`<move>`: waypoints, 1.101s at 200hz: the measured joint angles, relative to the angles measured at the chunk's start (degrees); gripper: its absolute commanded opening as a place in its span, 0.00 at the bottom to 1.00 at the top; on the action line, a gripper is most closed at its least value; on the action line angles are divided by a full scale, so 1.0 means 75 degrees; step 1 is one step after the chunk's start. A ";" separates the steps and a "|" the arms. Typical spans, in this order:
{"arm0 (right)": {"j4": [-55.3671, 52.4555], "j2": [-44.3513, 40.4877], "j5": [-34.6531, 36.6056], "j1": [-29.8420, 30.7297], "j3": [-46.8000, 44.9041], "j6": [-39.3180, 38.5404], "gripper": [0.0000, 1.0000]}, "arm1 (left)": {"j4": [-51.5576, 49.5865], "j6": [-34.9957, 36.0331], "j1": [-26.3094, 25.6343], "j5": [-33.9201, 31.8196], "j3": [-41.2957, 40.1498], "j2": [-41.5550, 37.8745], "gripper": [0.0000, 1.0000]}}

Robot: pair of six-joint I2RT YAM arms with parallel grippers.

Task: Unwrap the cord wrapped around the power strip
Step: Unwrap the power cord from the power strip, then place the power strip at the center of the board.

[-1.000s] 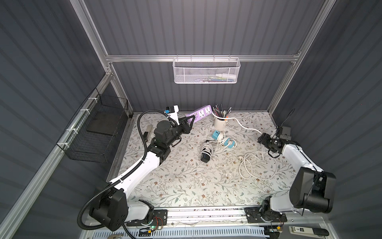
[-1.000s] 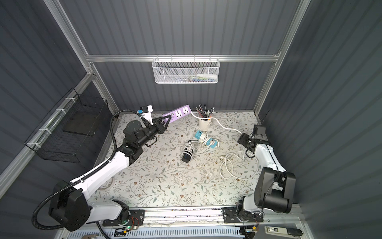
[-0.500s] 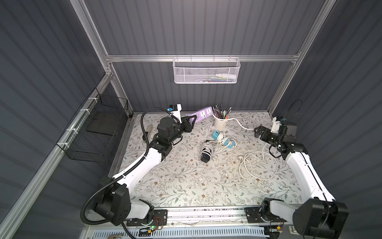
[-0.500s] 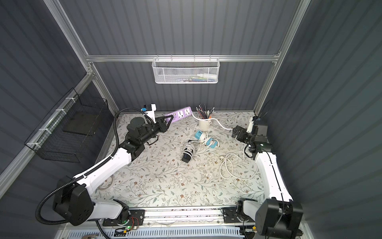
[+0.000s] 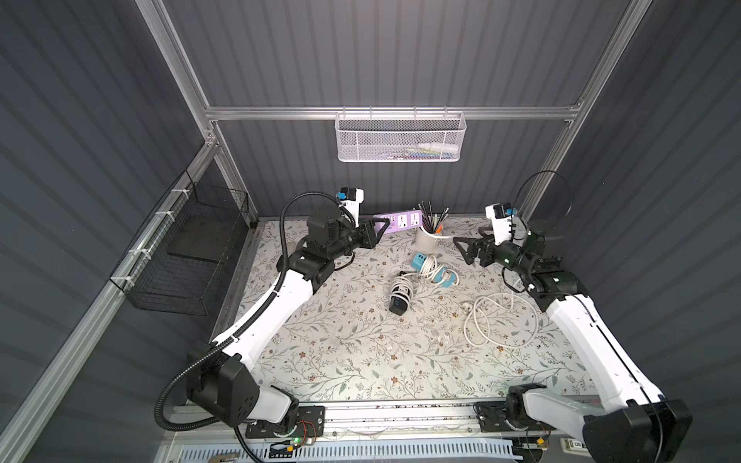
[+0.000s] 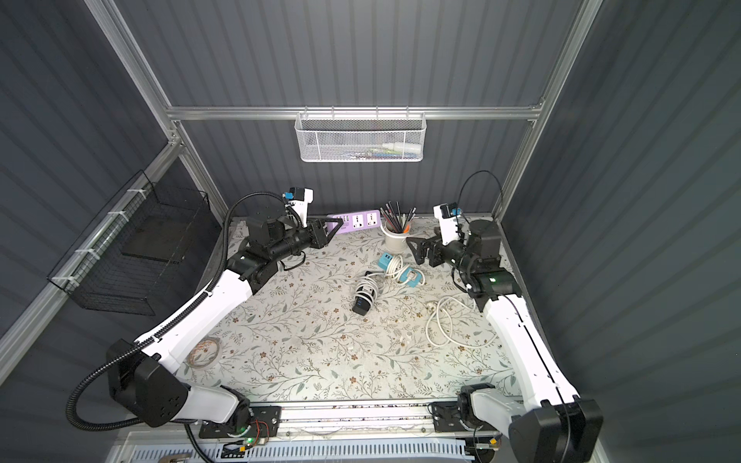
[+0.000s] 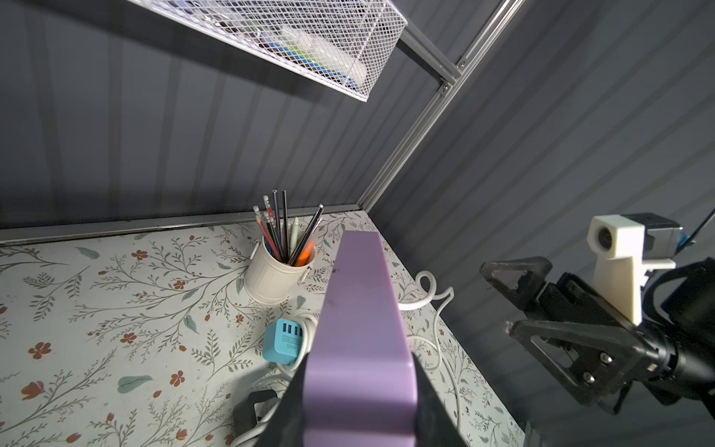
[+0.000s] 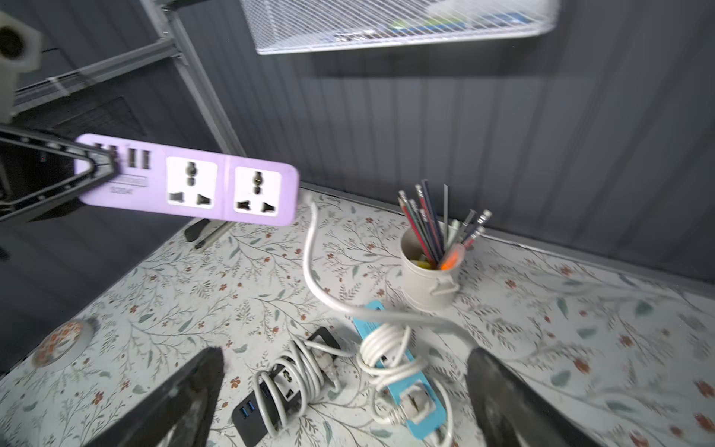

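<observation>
The purple power strip (image 5: 401, 221) (image 6: 359, 220) (image 8: 193, 182) hangs in the air near the back wall. My left gripper (image 5: 381, 228) (image 6: 335, 226) (image 7: 360, 387) is shut on its USB end. No turns of cord lie around the strip's body (image 7: 360, 309). Its white cord (image 8: 309, 263) drops from the free end to the table. It runs past the cup to a loose coil (image 5: 501, 316) (image 6: 453, 320). My right gripper (image 5: 461, 249) (image 6: 413, 249) (image 8: 344, 354) is open wide and empty, raised above the table to the right of the cup.
A cream cup of pencils (image 5: 427, 240) stands under the strip's free end. A blue strip (image 5: 433, 270) and a black strip (image 5: 401, 296), both cord-wrapped, lie mid-table. A white mesh basket (image 5: 401, 140) hangs on the back wall, a black wire basket (image 5: 188, 256) on the left wall.
My right arm has lifted off the table at the right wall and swung toward the cup, its jaws widening. The left arm has moved the purple strip slightly to the right.
</observation>
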 measured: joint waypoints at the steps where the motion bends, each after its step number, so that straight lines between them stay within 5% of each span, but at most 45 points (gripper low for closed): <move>1: 0.0000 0.0009 -0.0012 0.0015 0.0012 -0.0023 0.99 | -0.0026 0.0009 0.0000 0.0012 0.0017 0.0003 0.00; 86: -0.0338 0.0586 0.0000 0.1751 0.1011 -0.2288 0.99 | -0.2489 0.1550 0.0000 0.1081 0.1941 0.0527 0.00; 220: -0.0839 0.1851 0.1472 0.2771 0.1728 -0.3745 0.97 | -0.3389 0.1915 0.0000 0.1766 0.2192 0.0676 0.00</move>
